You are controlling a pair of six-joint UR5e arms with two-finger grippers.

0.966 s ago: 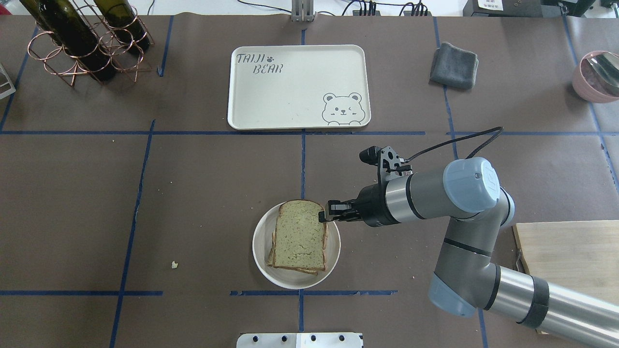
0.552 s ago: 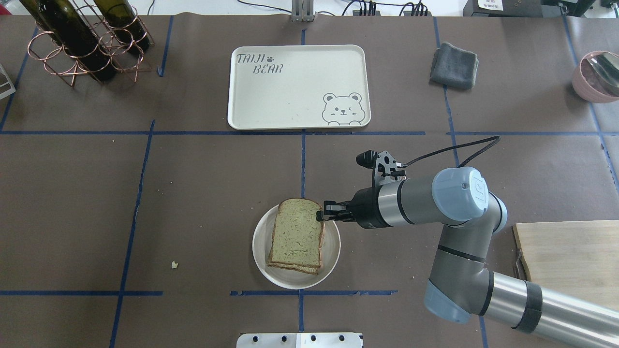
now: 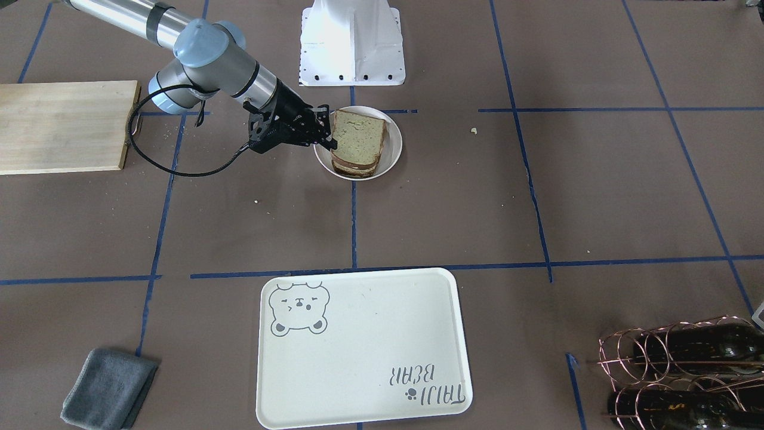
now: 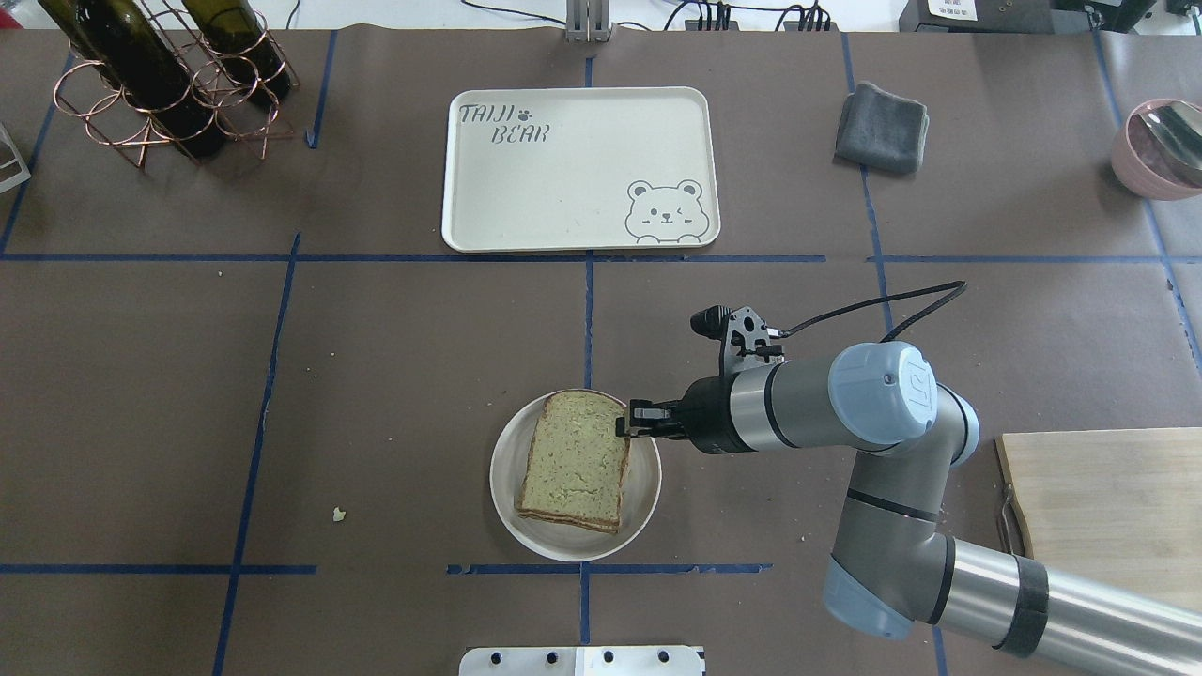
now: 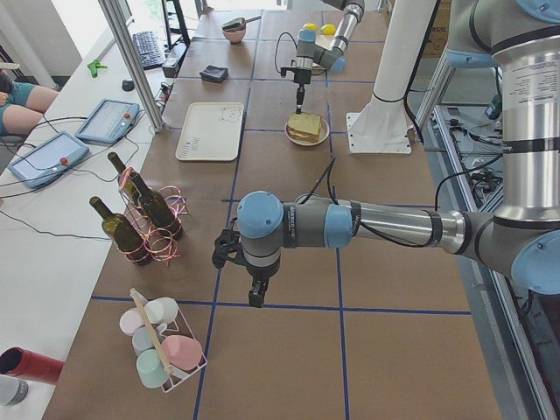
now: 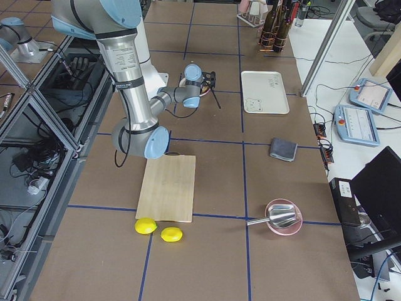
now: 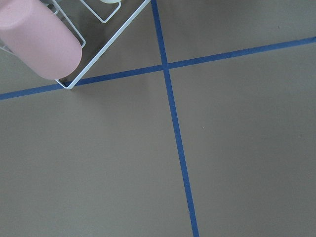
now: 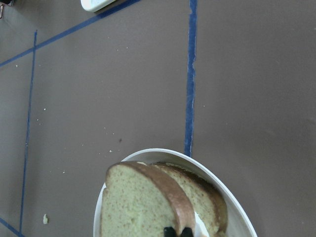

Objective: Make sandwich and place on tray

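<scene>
The sandwich (image 4: 575,460) lies in a round white bowl (image 4: 648,488) near the table's front centre: two greenish-tan slices with dark crust, stacked. The egg is hidden between them. My right gripper (image 4: 623,422) is just opening at the top slice's far right corner; in the right wrist view its fingertips (image 8: 170,231) are still at the crust of that slice (image 8: 133,207). The tray (image 4: 582,169) lies bare at the back centre, apart from the bowl. My left gripper (image 5: 255,299) shows only in the exterior left view, pointing down over bare table, and I cannot tell whether it is open.
A wooden cutting board (image 4: 1108,498) lies at the right front beside the right arm. A grey cloth (image 4: 883,127) and a pink bowl (image 4: 1160,145) sit at the back right. A copper bottle rack (image 4: 160,75) stands at the back left. A cup rack (image 5: 162,350) is near the left gripper.
The right gripper has come down with the top slice, which was tilted up off the lower slice. It is still tilted up at the gripper's edge, over the lower slice.
</scene>
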